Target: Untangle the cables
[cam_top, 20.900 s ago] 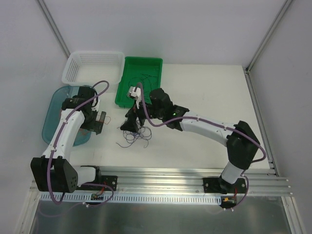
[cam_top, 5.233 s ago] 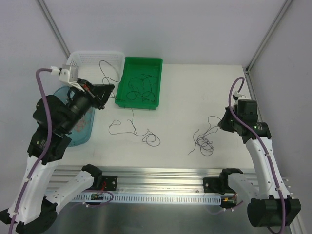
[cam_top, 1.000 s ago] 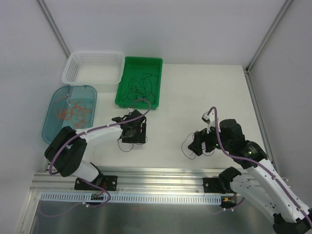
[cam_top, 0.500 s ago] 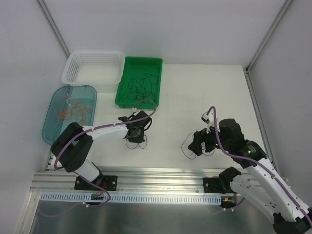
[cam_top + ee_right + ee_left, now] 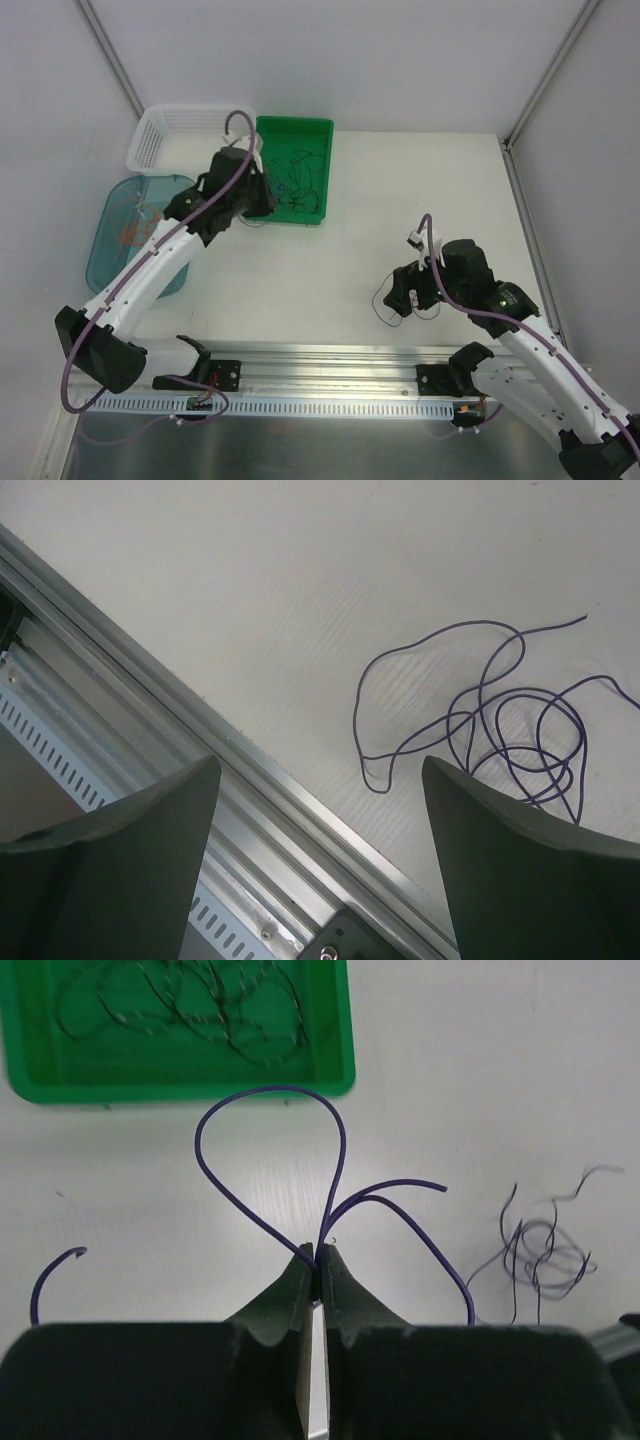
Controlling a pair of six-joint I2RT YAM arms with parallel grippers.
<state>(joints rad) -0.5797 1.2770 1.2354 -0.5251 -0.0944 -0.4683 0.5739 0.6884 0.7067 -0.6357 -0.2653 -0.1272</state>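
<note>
My left gripper (image 5: 318,1255) is shut on a thin purple cable (image 5: 275,1087) that loops up from the fingertips, with loose ends trailing right and left. In the top view the left gripper (image 5: 257,196) hangs raised by the left edge of the green tray (image 5: 296,126). A tangle of purple cables (image 5: 505,730) lies on the table near the front edge. My right gripper (image 5: 320,770) hovers over it with its jaws wide apart and nothing between them; from above the right gripper (image 5: 408,295) sits beside the purple cables (image 5: 381,308).
Black cables (image 5: 200,1010) lie in the green tray (image 5: 180,1085). A blue tray (image 5: 110,250) at the left holds orange cables (image 5: 130,228). A white basket (image 5: 190,140) stands behind it. An aluminium rail (image 5: 120,670) runs along the table's front edge.
My left gripper closed on a purple cable on the table, then rose and swung back toward the green tray with it. The right arm has moved far to the right.
</note>
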